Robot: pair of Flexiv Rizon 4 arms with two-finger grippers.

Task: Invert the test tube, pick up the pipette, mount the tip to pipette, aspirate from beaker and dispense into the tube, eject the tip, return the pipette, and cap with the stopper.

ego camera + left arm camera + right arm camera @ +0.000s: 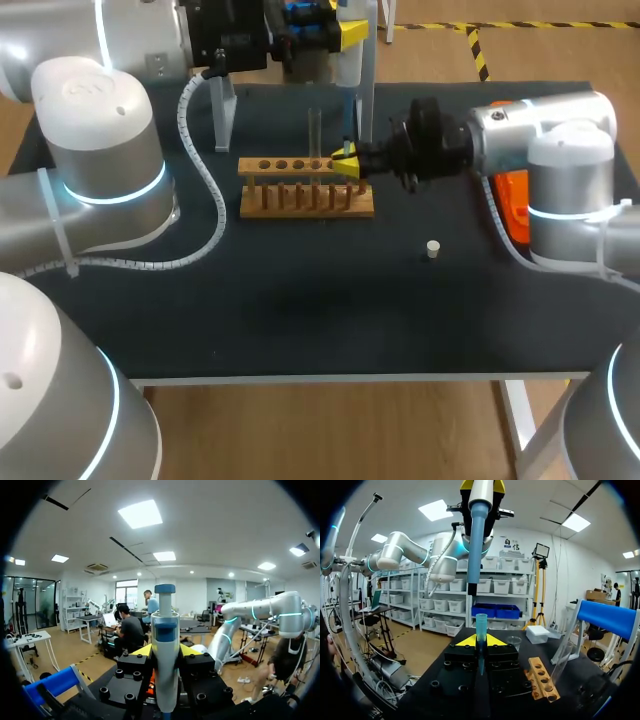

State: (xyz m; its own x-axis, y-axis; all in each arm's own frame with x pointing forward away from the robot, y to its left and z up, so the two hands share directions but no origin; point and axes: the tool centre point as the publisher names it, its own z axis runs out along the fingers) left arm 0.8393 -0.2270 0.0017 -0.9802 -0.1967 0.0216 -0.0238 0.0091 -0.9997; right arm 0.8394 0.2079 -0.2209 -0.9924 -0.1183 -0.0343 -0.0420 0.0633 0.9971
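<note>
While the pipette hangs nose-down above the pipette tip, the two apart, the step in hand is judged to be the mounting of the tip. Left to right across the table:

(a) The left gripper, at twelve o'clock above the far edge, has its fingers clenched on the pipette's body from both sides, plunger end uppermost.

(b) The wooden rack, at the table's centre towards twelve o'clock, carries the test tube upright.

(c) The right gripper, at three o'clock of the rack and just beside it, grasps the blue tip upright between its yellow pads, open end up.

(d) The stopper lies at about four o'clock from the rack, well apart.

(e) An orange object sits at three o'clock, partly hidden behind the right arm.

The beaker shows ahead of the right gripper.

To do the step well, bring the pipette's nose onto the tip's axis first, since it seems slightly to one side. Lower it straight and press firmly. The right fingers should hold the tip steady and release only once it is seated.
</note>
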